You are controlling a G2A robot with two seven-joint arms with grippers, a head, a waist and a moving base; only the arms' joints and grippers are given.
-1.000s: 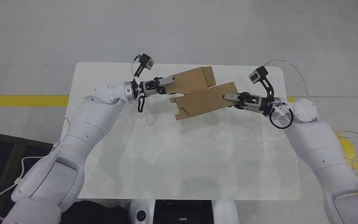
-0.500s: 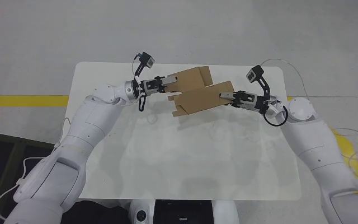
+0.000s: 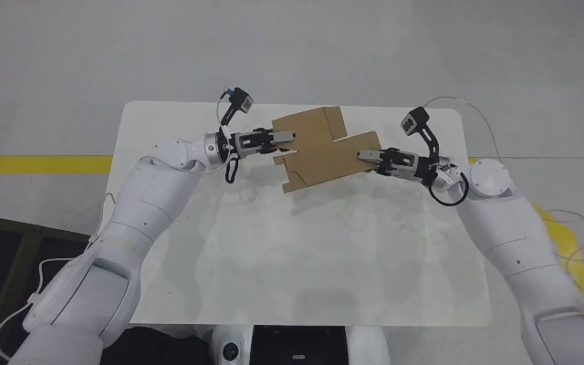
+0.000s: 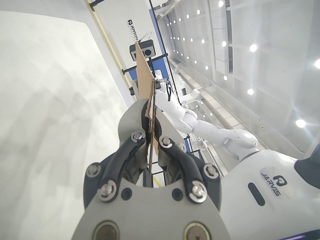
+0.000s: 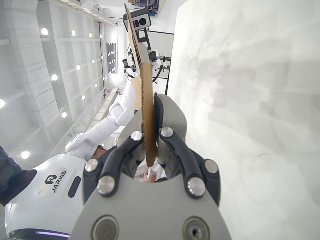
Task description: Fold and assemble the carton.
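I have the white, round-cornered rectangular desk (image 3: 301,265) across most of the top view. Over its far half hangs the flat brown corrugated cardboard carton (image 3: 319,148), not yet folded up. Its broad face is turned to the overhead camera. Its outline is stepped: one panel juts toward the desk's far edge, and a notched end lies toward the left arm. The sheet is held between the two arms.

From the wrists I see the carton edge-on, (image 4: 144,76) and (image 5: 146,93), with a gap between the card and the desk surface.

The left pincer (image 3: 288,137) is clamped on the carton's left edge. In the left wrist view, this pincer (image 4: 150,116) has its grey fingers (image 4: 130,123) closed in from both sides on the thin card, which runs straight out from between them.

The right pincer (image 3: 367,157) grips the opposite edge. In its own wrist view (image 5: 150,111), its dark pad (image 5: 158,111) lies flat against one face of the sheet and the other finger is behind the card. The two pincers face each other across the carton, well apart.
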